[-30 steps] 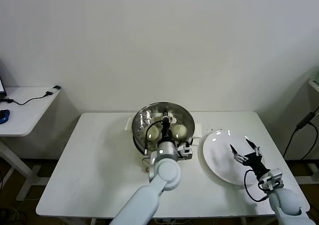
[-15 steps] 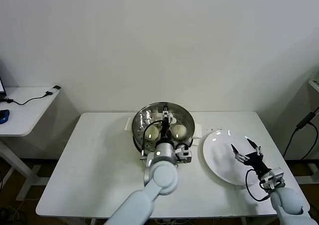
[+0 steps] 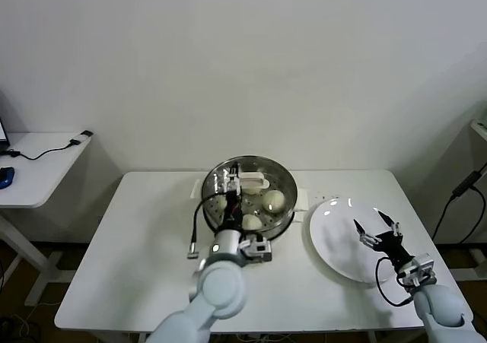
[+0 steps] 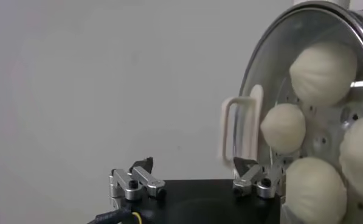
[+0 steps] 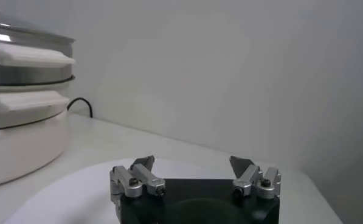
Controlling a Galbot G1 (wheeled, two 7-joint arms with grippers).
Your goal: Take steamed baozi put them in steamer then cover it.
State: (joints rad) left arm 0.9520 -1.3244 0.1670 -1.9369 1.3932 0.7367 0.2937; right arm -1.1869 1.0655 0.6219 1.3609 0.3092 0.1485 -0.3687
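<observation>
I'm hovering the left end effector [image 3: 228, 177], spread and empty, at the cover's [image 3: 249, 194] ten o'clock, since it is sitting seated over the baozi [image 3: 273, 199] in the steamer [image 3: 286, 218]; the right end effector [image 3: 376, 230], also spread, is idling above the plate [image 3: 335, 240].

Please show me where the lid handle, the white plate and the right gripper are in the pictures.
lid handle [image 4: 241, 125]: left wrist view, on the cream loop.
white plate [image 3: 335, 236]: head view, on its bare left part.
right gripper [image 3: 377, 227]: head view, midway between its open fingertips, above the plate.
</observation>
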